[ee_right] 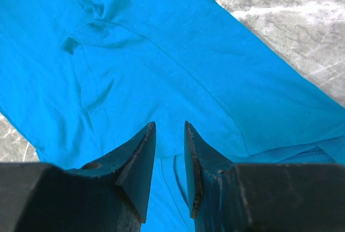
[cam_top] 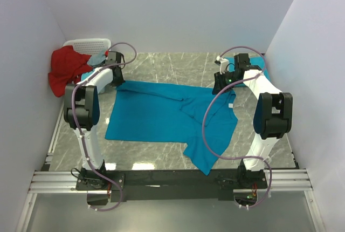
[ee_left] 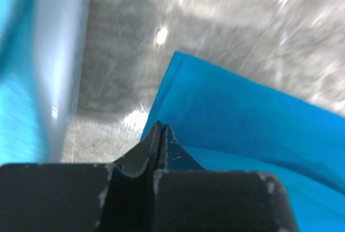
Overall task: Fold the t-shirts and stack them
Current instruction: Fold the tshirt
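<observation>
A teal-blue t-shirt point(cam_top: 161, 116) lies spread across the middle of the table, with one sleeve trailing toward the front edge. My left gripper point(cam_top: 117, 82) is at the shirt's far left corner. In the left wrist view its jaws point(ee_left: 160, 128) are shut, and the shirt's edge point(ee_left: 226, 108) runs straight into the tips. My right gripper point(cam_top: 218, 87) is over the shirt's far right part. In the right wrist view it point(ee_right: 170, 127) is only slightly open, close above the cloth point(ee_right: 135, 54), with nothing between the fingers. A second teal shirt point(cam_top: 253, 61) lies behind the right arm.
A white basket point(cam_top: 89, 43) at the far left corner holds a red cloth point(cam_top: 66, 69) and a pale blue cloth point(cam_top: 97, 58). White walls close in the table on the left, back and right. Bare marble point(cam_top: 161, 67) shows behind the shirt.
</observation>
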`<control>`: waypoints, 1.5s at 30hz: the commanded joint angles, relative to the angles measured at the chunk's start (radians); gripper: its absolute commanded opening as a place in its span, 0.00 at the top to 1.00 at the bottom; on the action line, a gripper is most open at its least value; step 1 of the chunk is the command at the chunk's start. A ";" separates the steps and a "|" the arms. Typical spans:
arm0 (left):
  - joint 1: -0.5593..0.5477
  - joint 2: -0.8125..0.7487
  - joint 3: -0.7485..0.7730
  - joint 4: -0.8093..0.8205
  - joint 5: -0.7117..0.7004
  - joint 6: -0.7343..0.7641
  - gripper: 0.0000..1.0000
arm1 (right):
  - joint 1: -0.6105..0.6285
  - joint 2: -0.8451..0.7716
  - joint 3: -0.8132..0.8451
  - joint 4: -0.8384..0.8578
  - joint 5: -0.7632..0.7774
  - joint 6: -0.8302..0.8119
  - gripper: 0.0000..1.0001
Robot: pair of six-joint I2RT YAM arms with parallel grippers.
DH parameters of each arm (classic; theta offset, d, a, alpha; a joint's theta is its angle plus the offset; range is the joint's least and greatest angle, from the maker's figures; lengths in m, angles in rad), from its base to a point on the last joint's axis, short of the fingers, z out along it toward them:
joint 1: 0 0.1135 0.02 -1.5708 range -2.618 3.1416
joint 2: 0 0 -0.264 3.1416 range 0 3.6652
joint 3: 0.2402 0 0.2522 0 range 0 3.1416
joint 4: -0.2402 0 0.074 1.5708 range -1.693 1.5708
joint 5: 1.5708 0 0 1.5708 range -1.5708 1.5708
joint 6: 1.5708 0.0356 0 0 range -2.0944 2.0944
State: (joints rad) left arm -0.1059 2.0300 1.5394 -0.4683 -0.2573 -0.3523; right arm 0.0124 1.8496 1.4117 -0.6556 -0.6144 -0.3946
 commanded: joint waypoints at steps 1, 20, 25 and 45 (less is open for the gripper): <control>0.000 -0.063 -0.053 0.036 0.016 0.010 0.99 | -0.008 -0.013 0.026 -0.009 -0.015 -0.013 0.65; 0.000 -0.356 -0.311 0.209 0.156 0.065 0.59 | -0.008 -0.021 0.029 -0.015 -0.025 -0.018 0.65; -0.005 -0.268 -0.222 0.129 0.322 0.142 0.52 | -0.008 -0.023 0.029 -0.015 -0.025 -0.016 0.65; -0.048 0.039 0.027 0.028 0.477 0.199 0.68 | -0.008 -0.004 0.032 -0.019 -0.022 -0.023 0.65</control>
State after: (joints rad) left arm -0.1486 2.0865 1.5745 -0.4355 0.1810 -0.1692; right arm 0.0124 1.8500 1.4120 -0.6697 -0.6220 -0.4061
